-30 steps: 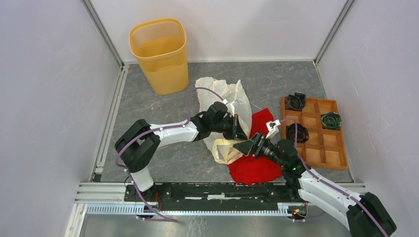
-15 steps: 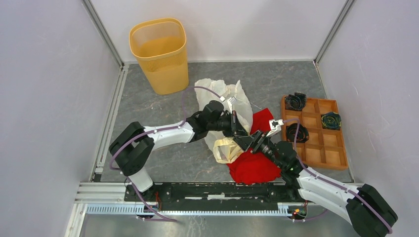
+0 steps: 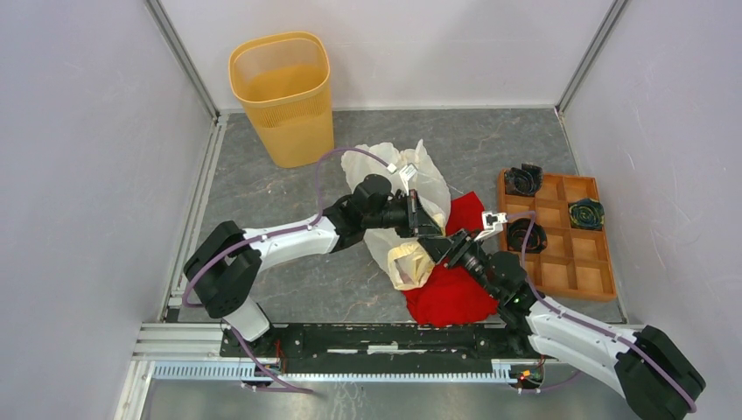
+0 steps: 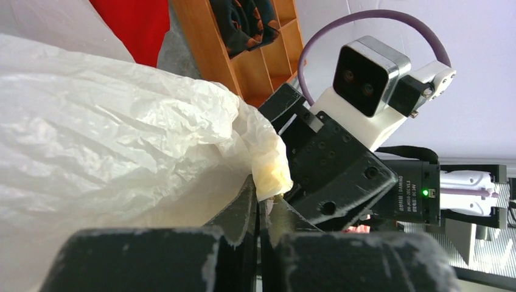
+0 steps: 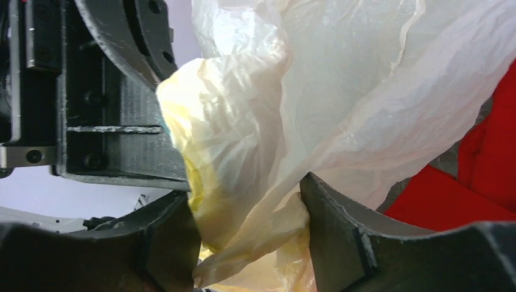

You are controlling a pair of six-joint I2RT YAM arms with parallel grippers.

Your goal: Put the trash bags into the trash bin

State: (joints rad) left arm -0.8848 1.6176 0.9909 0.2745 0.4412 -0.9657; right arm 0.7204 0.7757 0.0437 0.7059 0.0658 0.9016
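The trash bag, cream-white wrinkly film, lies mid-table, partly on a red cloth. My left gripper is shut, pinching a yellowish fold of the bag at its tips; the bag fills the left of that view. My right gripper faces it from the right, open. Its fingers stand apart on both sides of a bunched lower fold of the bag. The yellow-orange trash bin stands upright at the back left, well away from both grippers.
A red cloth heap lies under and to the right of the bag. A brown wooden compartment tray with dark rolled items sits at the right. Walls and aluminium rails close in the table on the left, back and right.
My left gripper has risen with the bag's fold, pulling the film up. My right gripper has moved back and up until its fingers straddle the bag's lower fold.
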